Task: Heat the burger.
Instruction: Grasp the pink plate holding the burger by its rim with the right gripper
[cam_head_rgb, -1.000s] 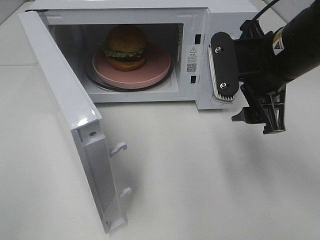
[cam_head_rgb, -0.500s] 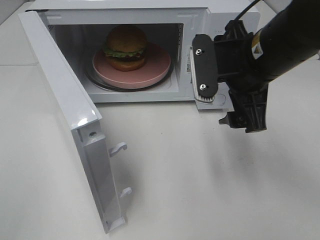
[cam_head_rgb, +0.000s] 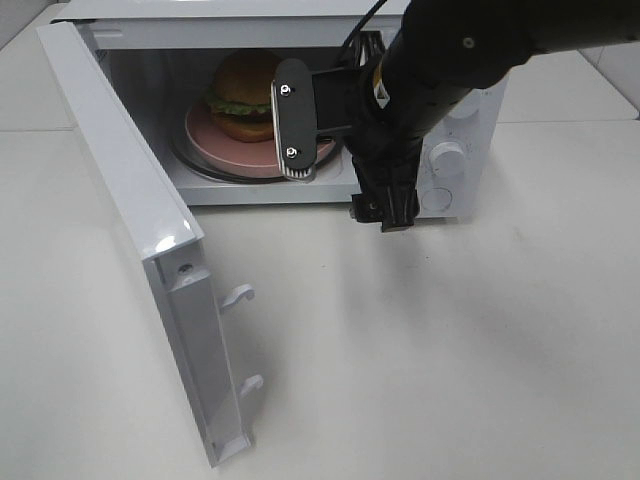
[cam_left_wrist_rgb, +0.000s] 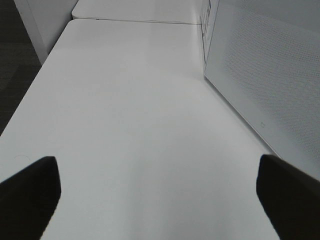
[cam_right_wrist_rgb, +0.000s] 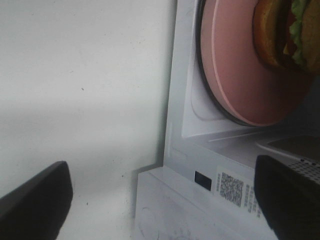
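Exterior high: right claw (cam_head_rgb: 340, 165) wide, empty, at microwave (cam_head_rgb: 455, 110) mouth; burger (cam_head_rgb: 245, 85) just behind it on plate (cam_head_rgb: 208, 138) inside. Open door (cam_head_rgb: 130, 220) lies beside wide left claw (cam_left_wrist_rgb: 160, 190), likely the nearer one.

A high camera looks steeply down from the front at a microwave (cam_head_rgb: 475, 130) with its door (cam_head_rgb: 130, 200) open on a white bench (cam_head_rgb: 450, 350). The left wrist camera looks low along the bench beside the door. The right wrist camera sits close at the oven mouth. It shares the plate (cam_right_wrist_rgb: 235, 65) and burger (cam_right_wrist_rgb: 280, 30) with the high view.
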